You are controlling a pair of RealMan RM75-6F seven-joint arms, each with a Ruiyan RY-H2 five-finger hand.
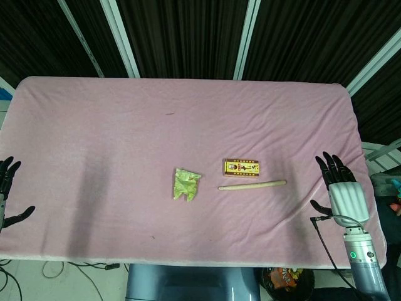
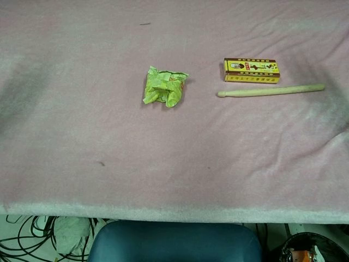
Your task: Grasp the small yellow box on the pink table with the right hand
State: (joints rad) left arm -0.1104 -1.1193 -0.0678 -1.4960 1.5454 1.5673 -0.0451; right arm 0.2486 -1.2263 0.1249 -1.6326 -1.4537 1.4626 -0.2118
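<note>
Right hand [image 1: 341,188] is hovering at the pink table [image 1: 94,144] edge, fingers spread, gripping nothing. The small yellow box [image 1: 242,167] is lying flat well off to that hand's left, untouched. A wooden stick [image 1: 252,185] is sitting just beside the box, nearer the hand's level; a crumpled green wrapper [image 1: 186,184] is lying farther left. Left hand [image 1: 7,188] is waiting at the opposite edge, fingers apart, empty.
</note>
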